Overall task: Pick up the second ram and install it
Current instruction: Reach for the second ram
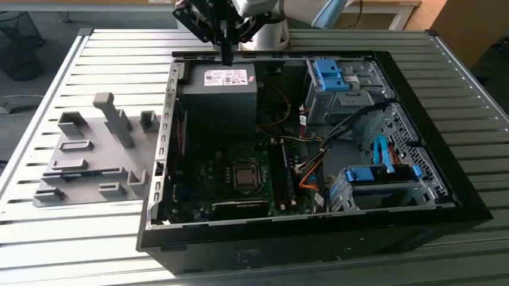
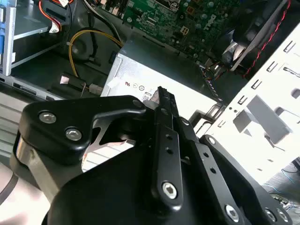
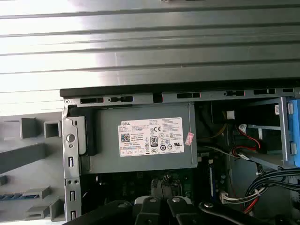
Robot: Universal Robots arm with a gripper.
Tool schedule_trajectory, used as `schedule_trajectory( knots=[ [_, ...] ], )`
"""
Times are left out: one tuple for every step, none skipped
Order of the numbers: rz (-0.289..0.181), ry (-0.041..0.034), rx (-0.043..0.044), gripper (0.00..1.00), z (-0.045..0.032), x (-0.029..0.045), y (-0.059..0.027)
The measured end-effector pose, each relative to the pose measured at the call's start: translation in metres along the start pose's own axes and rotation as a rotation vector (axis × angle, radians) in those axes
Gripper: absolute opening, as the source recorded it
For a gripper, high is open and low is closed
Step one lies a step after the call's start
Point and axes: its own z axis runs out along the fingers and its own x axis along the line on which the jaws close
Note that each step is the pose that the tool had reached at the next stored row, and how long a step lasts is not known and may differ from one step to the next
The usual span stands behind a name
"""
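The second ram [image 1: 83, 174] is a thin dark strip standing on its long edge in the gray holder blocks [image 1: 87, 161] on the table, at the exterior view's left of the open computer case [image 1: 318, 137]. The first wrist view shows its bluish edge [image 3: 14, 196] in the holder. My gripper [image 1: 228, 58] hangs above the case's far edge, over the power supply [image 1: 226, 89], well away from the ram. Its fingers [image 2: 165, 122] are pressed together with nothing between them. The memory slots [image 1: 280, 173] run beside the processor socket on the motherboard.
The case's metal walls [image 1: 167, 131] rise around the motherboard. Orange and black cables [image 1: 310, 173] cross its middle, and blue drive brackets [image 1: 330, 74] stand at the exterior view's right. A tall gray post [image 1: 115, 119] sticks up from the holder plate. The slatted table [image 1: 111, 53] surrounds the case.
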Motion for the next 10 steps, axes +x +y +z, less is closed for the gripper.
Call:
schedule_trajectory(
  knots=[
    [0.000, 0.0000, 0.0000, 0.11, 0.0000, 0.0000, 0.0000],
    [0.000, 0.0000, 0.0001, 0.11, 0.0000, 0.0000, 0.0000],
    [0.000, 0.0000, 0.0000, 0.11, 0.0000, 0.0000, 0.0000],
    [0.000, 0.0000, 0.0000, 0.11, 0.0000, 0.0000, 0.0000],
    [0.000, 0.0000, 0.0001, 0.11, 0.0000, 0.0002, 0.0000],
    [0.000, 0.0001, 0.0002, 0.11, -0.0001, 0.0007, 0.0000],
    [0.000, 0.0001, 0.0001, 0.11, -0.0001, 0.0014, -0.0001],
    [0.000, 0.0000, 0.0000, 0.11, -0.0001, 0.0020, -0.0001],
    [0.000, 0.0000, 0.0000, 0.11, -0.0001, 0.0026, -0.0002],
    [0.000, 0.0000, 0.0001, 0.11, -0.0001, 0.0032, -0.0002]
  ],
)
